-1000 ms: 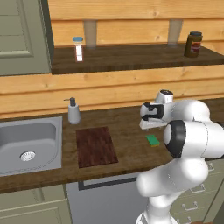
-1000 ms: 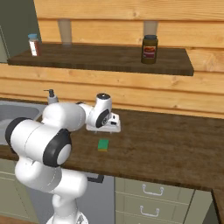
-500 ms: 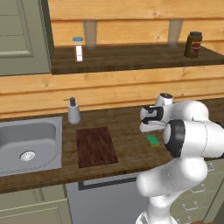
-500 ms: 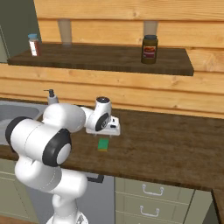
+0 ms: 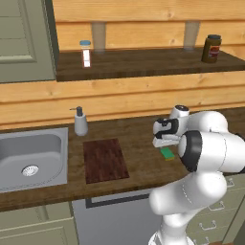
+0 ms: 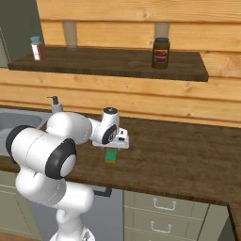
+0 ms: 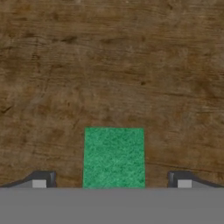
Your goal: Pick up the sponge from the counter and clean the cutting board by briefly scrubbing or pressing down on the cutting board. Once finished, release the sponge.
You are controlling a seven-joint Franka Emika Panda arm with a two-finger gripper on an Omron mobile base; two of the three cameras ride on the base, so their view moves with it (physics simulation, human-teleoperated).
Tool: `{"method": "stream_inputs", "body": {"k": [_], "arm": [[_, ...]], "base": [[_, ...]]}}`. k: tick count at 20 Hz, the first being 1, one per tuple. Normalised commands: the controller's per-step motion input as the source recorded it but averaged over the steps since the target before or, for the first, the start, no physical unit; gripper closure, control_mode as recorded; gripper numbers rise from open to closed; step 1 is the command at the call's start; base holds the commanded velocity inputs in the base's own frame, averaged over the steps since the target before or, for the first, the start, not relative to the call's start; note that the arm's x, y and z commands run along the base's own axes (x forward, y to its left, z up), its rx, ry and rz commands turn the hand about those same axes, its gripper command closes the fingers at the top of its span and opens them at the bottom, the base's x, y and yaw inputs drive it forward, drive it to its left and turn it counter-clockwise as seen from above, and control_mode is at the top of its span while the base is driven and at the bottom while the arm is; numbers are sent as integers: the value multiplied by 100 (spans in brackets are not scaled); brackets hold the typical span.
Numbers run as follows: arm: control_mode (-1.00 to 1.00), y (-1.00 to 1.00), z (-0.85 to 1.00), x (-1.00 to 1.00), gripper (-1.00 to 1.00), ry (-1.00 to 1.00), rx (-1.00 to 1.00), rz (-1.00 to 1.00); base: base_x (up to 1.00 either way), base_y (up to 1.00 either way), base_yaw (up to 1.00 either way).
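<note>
While the small flat green sponge (image 7: 113,157) lies ungrasped on the brown wood-grain counter (image 5: 139,165), the gripper has come down over it. Gripper (image 7: 111,179) jaws spread wide straddle it; the dark reddish-brown cutting board (image 5: 105,160) near the front edge awaits scrubbing

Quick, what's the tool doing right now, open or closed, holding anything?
Tool: open, holding nothing; its tips stand either side of the sponge, clear of it, on the counter.
</note>
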Motion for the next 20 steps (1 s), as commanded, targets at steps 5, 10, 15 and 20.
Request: {"method": "stream_inputs", "body": {"k": [5,10,15,20], "arm": [[-100,0,-4,-2,-100,0,0,-5],[-100,0,0,0,-100,0,0,0],[-100,0,0,0,-100,0,0,0],[-100,0,-10,0,-100,0,0,0]], "base": [[0,0,0],[0,0,0],[0,0,0],[0,0,0]]}}
